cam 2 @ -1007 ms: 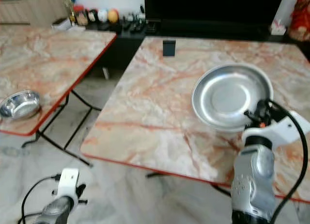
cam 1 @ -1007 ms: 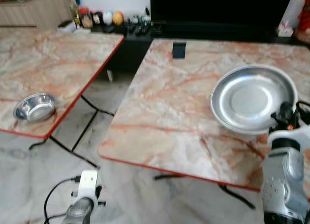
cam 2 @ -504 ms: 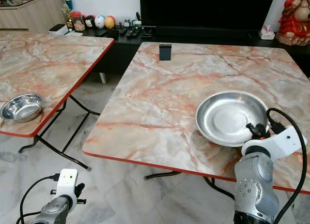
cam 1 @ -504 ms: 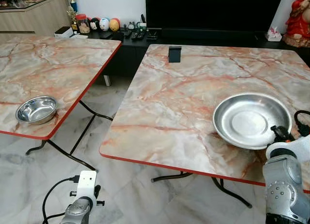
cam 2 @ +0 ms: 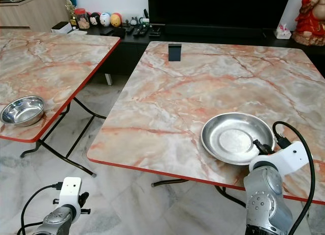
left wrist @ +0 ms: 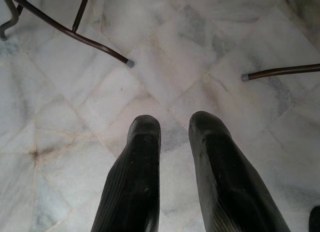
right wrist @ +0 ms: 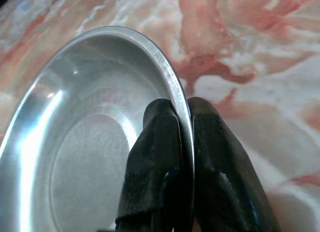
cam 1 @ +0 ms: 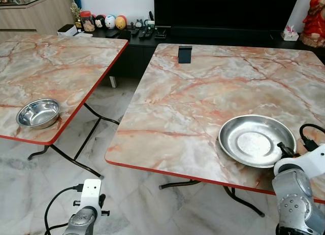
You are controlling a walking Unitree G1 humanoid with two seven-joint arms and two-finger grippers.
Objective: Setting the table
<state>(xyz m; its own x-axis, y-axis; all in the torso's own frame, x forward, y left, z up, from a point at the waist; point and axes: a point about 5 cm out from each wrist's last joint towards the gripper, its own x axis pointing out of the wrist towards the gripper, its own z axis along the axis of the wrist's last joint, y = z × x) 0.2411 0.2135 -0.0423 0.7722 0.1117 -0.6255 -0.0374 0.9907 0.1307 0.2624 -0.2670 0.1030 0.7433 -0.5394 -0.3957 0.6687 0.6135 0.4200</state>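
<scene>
Marble-patterned counter (cam 1: 193, 108) carries a steel plate (cam 1: 254, 143) near its front edge, where the right gripper (right wrist: 185, 137) has its fingers pinched on the thin rim. Light, stiff and slick, it likely suits this rim grip. Left gripper (left wrist: 175, 137) hangs slightly parted, empty.

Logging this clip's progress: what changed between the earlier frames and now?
The right gripper, fingers shut on the rim, brought the steel plate down from a raised tilt to lie nearly flat on the near table. The small bowl on the other table and the idle left gripper stayed put.
</scene>
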